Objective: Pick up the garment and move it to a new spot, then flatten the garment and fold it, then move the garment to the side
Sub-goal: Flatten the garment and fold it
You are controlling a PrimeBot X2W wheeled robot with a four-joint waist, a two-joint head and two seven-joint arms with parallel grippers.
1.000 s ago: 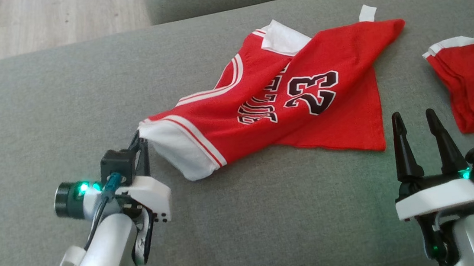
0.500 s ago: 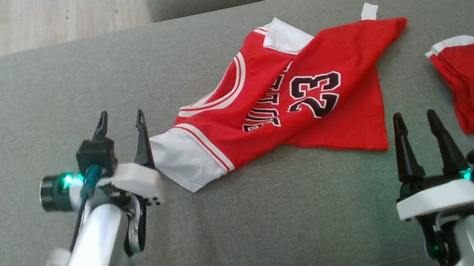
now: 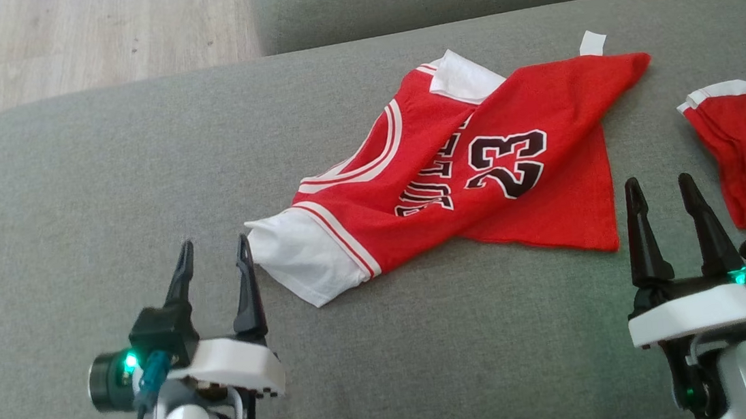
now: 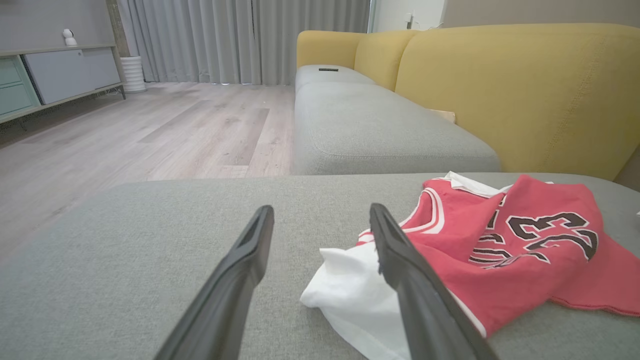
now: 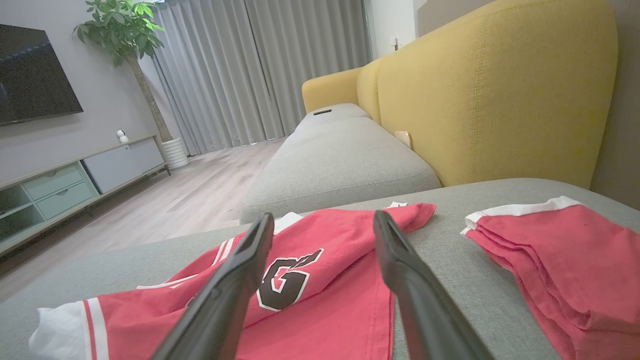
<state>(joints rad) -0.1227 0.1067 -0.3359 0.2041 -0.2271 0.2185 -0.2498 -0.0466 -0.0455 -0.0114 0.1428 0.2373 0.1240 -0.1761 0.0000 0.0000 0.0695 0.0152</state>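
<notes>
One jersey [image 3: 494,116] rumpled on sofa [image 3: 104,194] | left hand [image 3: 214,242] — right hand [image 3: 657,180] | parted, empty

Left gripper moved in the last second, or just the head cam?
Yes. The left gripper has released the white sleeve of the jersey and drawn back toward the robot, away from the printed 23, open beside the sleeve.

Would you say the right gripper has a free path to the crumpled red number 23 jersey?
Probably yes: the open right gripper sits just short of the red jersey, with only bare grey sofa cushion between them.
</notes>
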